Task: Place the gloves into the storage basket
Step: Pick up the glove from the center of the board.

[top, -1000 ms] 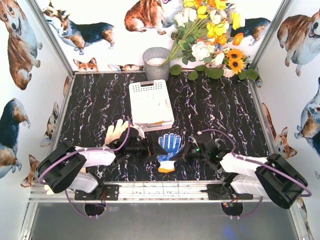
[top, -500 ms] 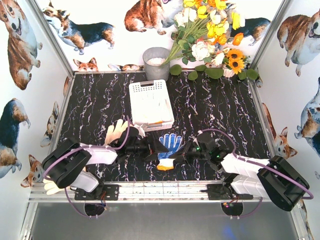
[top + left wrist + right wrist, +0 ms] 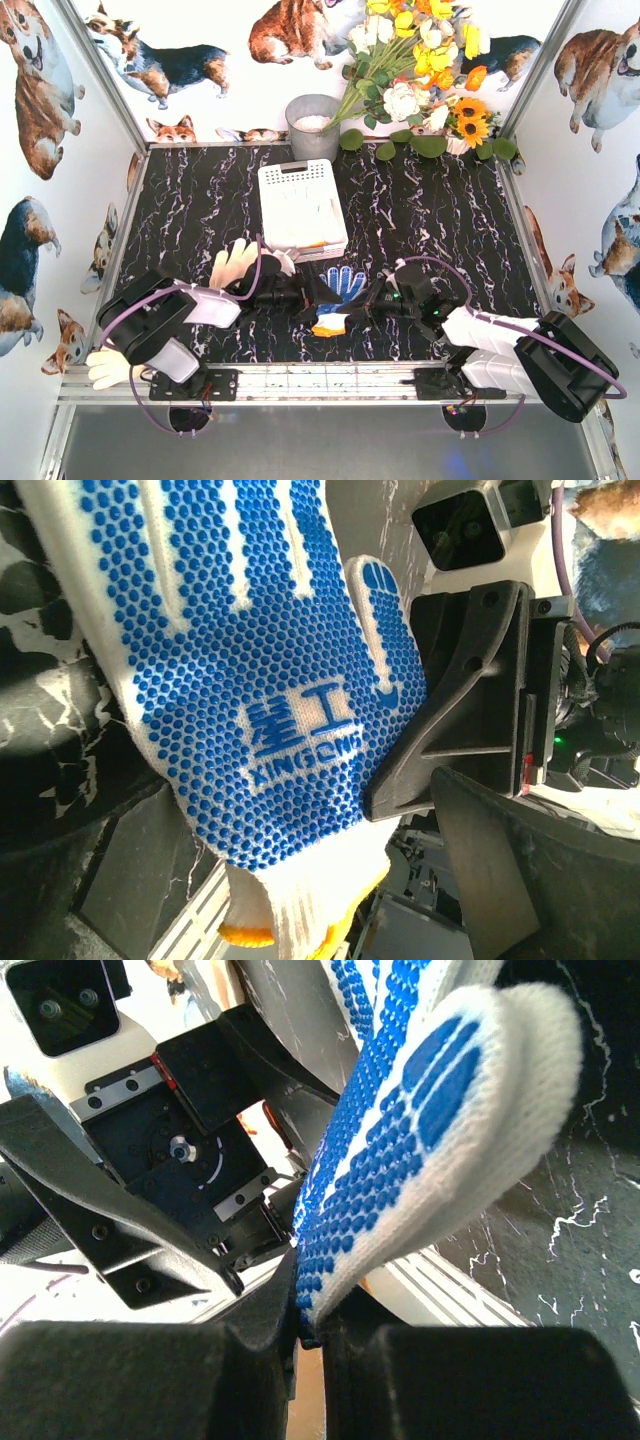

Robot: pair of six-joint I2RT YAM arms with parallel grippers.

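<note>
The blue-dotted glove (image 3: 341, 292) hangs tilted between my two grippers, its yellow-trimmed cuff (image 3: 328, 323) toward the near edge. My right gripper (image 3: 368, 302) is shut on the glove's edge (image 3: 400, 1160), the jaws pinching the knit in the right wrist view (image 3: 310, 1332). My left gripper (image 3: 307, 293) is open with its jaws wide, and the glove's palm (image 3: 280, 680) lies between them. The storage basket (image 3: 283, 176) stands behind, holding white gloves (image 3: 305, 212). A white glove (image 3: 233, 263) lies by the left arm. Another glove (image 3: 108, 367) lies at the near left edge.
A round grey bucket (image 3: 312, 125) stands at the back behind the basket. A bunch of artificial flowers (image 3: 425, 75) fills the back right corner. The metal rail (image 3: 320, 380) with the arm bases runs along the near edge. Printed walls enclose three sides.
The blue-dotted glove has come up off the table and shifted slightly toward the basket, now tilted. The left arm has stretched further toward it; the right gripper holds its edge.
</note>
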